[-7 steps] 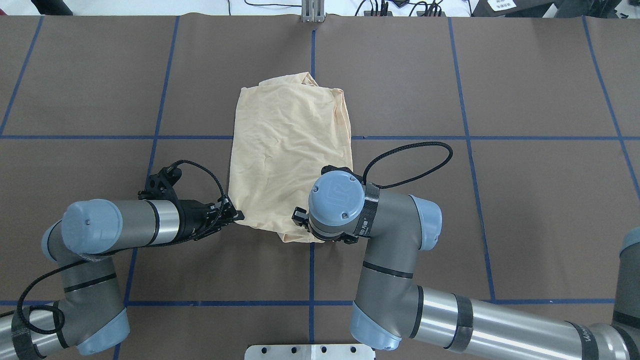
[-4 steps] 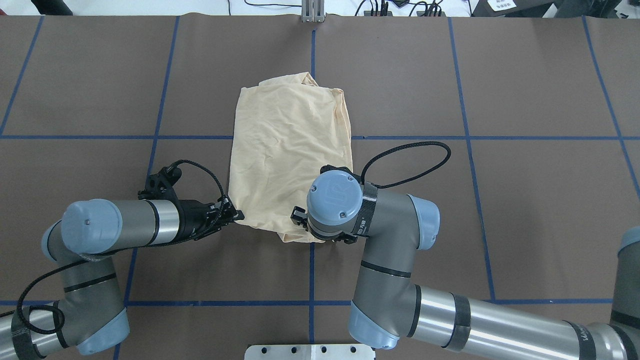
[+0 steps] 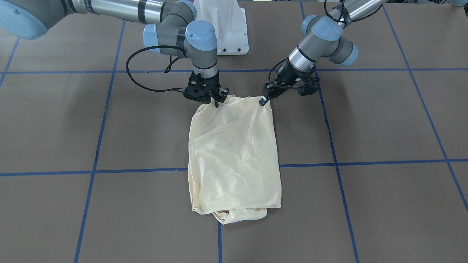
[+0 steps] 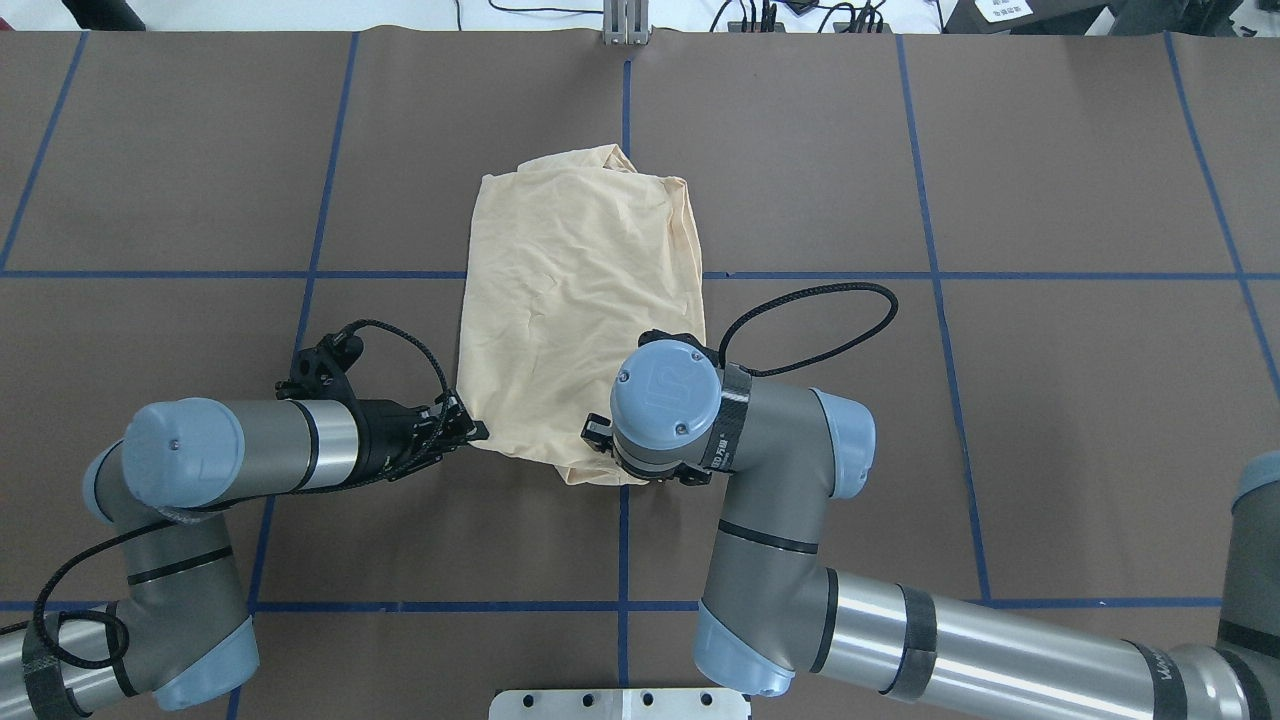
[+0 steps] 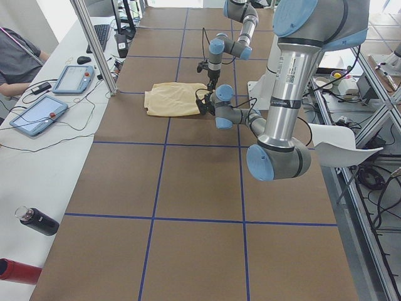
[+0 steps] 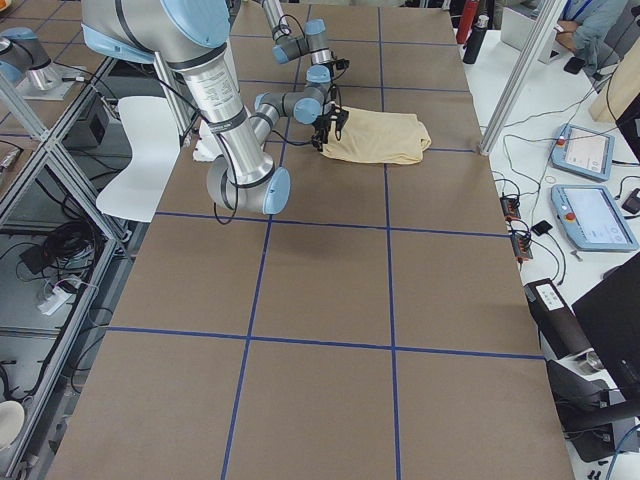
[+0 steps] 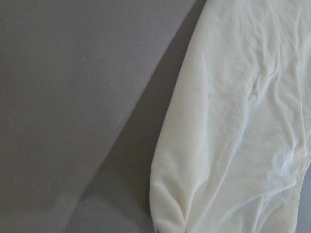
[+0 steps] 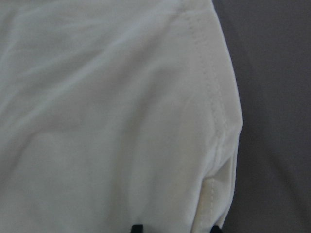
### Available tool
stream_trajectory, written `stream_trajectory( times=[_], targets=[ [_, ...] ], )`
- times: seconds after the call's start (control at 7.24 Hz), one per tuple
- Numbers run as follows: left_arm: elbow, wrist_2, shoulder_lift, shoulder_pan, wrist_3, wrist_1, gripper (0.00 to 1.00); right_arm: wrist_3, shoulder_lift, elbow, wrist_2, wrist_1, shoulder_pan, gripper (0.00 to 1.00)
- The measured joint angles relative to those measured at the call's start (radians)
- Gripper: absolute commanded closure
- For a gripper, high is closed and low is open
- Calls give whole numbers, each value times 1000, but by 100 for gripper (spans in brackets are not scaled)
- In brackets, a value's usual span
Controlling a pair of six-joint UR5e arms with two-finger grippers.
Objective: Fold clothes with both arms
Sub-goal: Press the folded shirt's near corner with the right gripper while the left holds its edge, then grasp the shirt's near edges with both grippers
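Both arms are at the near corners of the folded T-shirt [image 3: 234,157] on the worktop [image 3: 365,120], left gripper [image 3: 264,99] with fingers closed on cloth and right gripper only now closing; next, seemingly, an even lift and carry to the far edge.

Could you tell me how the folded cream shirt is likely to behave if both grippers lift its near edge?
The shirt looks thin and creased, so it would probably sag between the left gripper and the right gripper instead of holding its shape. It seems light for its size. The bunched layers at its far end may slide or unfold when dragged.
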Motion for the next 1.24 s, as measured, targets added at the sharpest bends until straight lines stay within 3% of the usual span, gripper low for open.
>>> stream_trajectory(
  times=[0.14, 0.83, 1.24],
  targets=[
    [-1, 0, 0, 0, 0, 0, 100, -1, 0, 1, 1, 1, 0, 100],
    [-3, -1, -1, 1, 0, -1, 100, -2, -6, 17, 9, 3, 4, 100],
    [-7, 0, -4, 2, 0, -1, 100, -10, -78, 108, 62, 2, 15, 100]
  ],
)
